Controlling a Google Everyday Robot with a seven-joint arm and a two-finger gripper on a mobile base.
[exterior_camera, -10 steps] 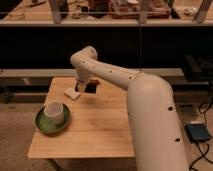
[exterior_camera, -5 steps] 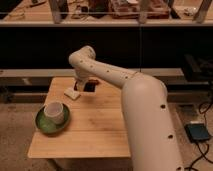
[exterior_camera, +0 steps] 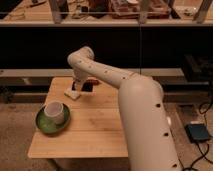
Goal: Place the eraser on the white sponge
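Hand (exterior_camera: 79,88) low over table's (exterior_camera: 100,130) far edge, beside white sponge (exterior_camera: 72,93)

Dim, warm light from above. The gripper (exterior_camera: 81,86) hangs low over the far edge of the wooden table (exterior_camera: 95,125), the brightest surface; behind the gripper everything sinks into near-black shadow, while the white arm (exterior_camera: 142,110) leading from it glows pale
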